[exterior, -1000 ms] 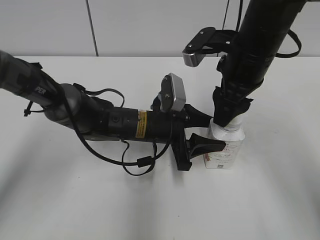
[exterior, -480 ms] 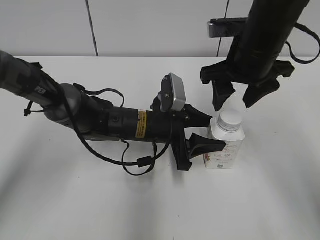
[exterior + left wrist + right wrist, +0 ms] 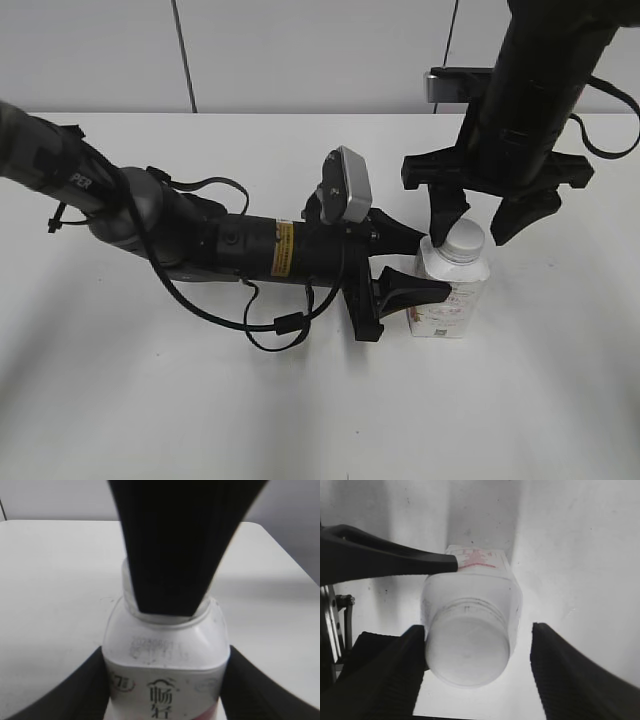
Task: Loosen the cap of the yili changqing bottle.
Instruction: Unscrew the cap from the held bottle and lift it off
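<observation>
- Upright on the tabletop, my left tool clamped the yili changqing bottle.
- My right tool hung spread wide, straddling the cap.

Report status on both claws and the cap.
Left claw shut on bottle. Right claw open, straddling cap, not clamped. Nothing blocking.

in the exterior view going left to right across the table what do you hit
left arm → left wrist camera → left end effector, clamped on the yili changqing bottle → the cap, with the open right end effector straddling it from above
</observation>
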Robot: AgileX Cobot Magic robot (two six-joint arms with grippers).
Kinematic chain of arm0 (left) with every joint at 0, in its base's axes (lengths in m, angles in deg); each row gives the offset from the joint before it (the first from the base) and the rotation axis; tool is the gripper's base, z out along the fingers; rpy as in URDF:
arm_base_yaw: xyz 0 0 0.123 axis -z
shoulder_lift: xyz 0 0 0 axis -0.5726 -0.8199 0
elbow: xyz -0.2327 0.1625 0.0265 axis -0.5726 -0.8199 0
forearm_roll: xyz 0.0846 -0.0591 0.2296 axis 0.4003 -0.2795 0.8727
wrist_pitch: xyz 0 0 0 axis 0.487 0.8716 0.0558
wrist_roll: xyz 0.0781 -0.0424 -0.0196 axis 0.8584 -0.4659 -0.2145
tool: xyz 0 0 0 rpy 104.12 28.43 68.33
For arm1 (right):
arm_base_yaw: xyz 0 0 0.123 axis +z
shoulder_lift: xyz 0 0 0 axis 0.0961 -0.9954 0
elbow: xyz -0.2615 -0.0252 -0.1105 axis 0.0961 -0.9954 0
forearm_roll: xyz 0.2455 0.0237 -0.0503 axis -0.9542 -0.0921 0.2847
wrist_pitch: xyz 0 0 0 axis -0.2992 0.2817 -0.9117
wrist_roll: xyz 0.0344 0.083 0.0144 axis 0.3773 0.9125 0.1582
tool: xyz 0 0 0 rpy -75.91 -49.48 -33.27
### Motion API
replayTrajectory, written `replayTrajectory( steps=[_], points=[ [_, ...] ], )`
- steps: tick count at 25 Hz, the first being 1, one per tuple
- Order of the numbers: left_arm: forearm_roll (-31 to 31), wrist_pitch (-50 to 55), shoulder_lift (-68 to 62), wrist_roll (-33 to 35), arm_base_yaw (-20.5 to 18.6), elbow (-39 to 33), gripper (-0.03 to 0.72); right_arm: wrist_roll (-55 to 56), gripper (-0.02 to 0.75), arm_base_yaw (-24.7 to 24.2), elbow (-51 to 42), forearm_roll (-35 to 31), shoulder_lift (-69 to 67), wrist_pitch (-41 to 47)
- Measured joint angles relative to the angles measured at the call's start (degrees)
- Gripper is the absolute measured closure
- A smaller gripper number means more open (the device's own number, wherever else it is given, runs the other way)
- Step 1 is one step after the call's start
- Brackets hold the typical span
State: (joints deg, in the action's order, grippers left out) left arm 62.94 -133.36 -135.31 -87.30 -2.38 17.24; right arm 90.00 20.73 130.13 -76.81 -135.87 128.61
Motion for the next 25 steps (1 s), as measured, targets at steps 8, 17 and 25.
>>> replayTrajectory(
  steps=[8,17,25],
  points=[
    [0.0,0.0,0.0,0.0,0.0,0.0,0.284,0.0,0.347,0.3,0.0,-0.3,0.0,-0.3],
    [0.0,0.0,0.0,0.0,0.0,0.0,0.284,-7.5,0.349,0.4,0.0,-0.2,0.0,-0.3],
    [0.1,0.0,0.0,0.0,0.0,0.0,0.284,-39.9,0.349,0.9,0.0,0.2,0.1,-0.3]
  ],
)
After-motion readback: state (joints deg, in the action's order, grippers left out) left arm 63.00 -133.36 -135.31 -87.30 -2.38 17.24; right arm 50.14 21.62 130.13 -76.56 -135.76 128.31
